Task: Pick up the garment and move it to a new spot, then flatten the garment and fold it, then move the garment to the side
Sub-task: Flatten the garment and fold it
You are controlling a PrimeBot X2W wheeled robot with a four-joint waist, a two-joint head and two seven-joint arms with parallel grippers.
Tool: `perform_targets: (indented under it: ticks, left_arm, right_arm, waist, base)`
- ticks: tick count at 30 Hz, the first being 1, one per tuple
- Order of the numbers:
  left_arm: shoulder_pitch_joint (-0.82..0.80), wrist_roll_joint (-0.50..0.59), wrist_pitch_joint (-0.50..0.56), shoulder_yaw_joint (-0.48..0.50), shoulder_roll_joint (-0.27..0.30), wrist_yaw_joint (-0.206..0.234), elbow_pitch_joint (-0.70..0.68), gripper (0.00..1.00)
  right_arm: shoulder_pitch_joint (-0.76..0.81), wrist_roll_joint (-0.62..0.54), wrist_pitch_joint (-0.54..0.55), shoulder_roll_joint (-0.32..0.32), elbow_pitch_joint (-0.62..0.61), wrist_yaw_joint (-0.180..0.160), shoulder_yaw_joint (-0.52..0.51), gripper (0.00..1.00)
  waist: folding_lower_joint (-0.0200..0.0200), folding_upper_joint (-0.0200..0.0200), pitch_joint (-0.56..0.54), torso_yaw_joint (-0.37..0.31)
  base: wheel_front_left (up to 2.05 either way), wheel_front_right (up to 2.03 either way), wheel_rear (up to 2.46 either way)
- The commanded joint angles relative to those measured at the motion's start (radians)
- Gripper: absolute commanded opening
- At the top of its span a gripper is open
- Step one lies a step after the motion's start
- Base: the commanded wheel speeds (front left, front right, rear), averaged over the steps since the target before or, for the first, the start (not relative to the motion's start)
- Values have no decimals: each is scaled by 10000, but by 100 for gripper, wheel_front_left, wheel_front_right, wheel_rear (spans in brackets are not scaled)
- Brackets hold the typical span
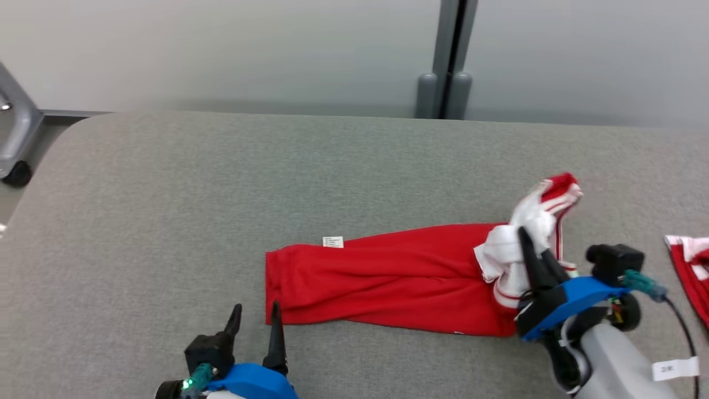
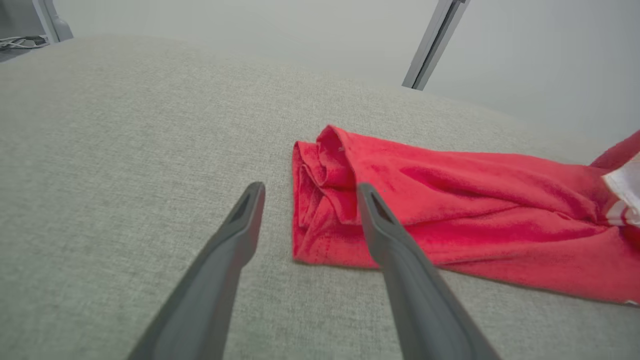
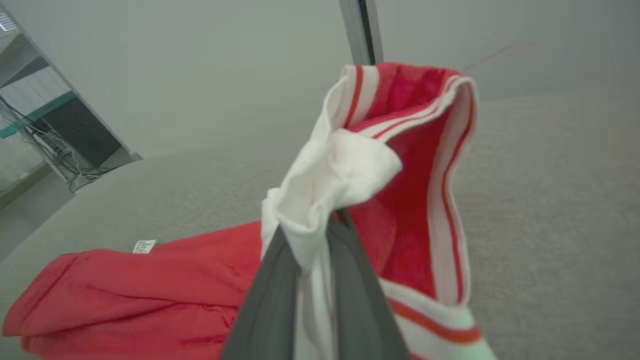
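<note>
From the head view, the red garment (image 1: 388, 277) lay lengthwise on the grey surface (image 1: 221, 183), with the right pincer (image 1: 534, 246) clamped on its white striped end. In the left wrist view, the left pincer (image 2: 310, 190) gaped wide beside the bunched hem. The right wrist view showed limp, light cloth, probably best pinched at its corners.

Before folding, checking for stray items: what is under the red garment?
The red garment lies on the grey table, which shows all around it; what is beneath the cloth is covered. The right gripper holds its white-striped end raised.
</note>
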Motion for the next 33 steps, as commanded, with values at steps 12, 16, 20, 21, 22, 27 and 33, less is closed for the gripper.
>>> perform_targets:
  ticks: [12, 16, 20, 21, 22, 27, 33]
  left_arm:
    - [2, 192, -45, -675, -3, -47, 170, 100]
    - [47, 71, -45, -907, -3, -29, 205, 100]
    - [61, -1, -45, -1070, -3, 3, 198, 100]
    - [59, 1, -45, -1095, -3, 18, 197, 100]
    - [59, -13, -45, -1118, -3, 32, 191, 100]
    - [29, -47, -45, -924, -5, 170, 115, 100]
    - [-110, 63, -45, -544, -3, 262, -129, 100]
  right_arm:
    - [81, 1008, 441, 692, -807, 3, 2203, 0]
    - [-259, 947, 422, 812, -412, 1, 2512, 0]
    - [-592, 776, 316, 948, 243, 3, 2594, 0]
    - [-689, 748, 293, 972, 426, 3, 2599, 0]
    - [-779, 756, 266, 1015, 538, 3, 2607, 36]
    - [-1039, 1000, 38, 1144, 450, 1, 2665, 100]
    - [-772, 123, -35, 839, -207, 1, 1214, 100]
  waist:
    - [0, -2, 134, 2167]
    - [0, -2, 199, 2856]
    - [0, -2, 262, 3349]
    - [0, -2, 273, 3421]
    - [0, -2, 279, 3461]
    - [0, -2, 241, 3196]
    - [0, -2, 120, 2200]
  base:
    - [0, 0, 0]
    - [0, 0, 0]
    - [0, 0, 0]
    - [0, 0, 0]
    - [0, 0, 0]
    - [0, 0, 0]
    - [0, 0, 0]
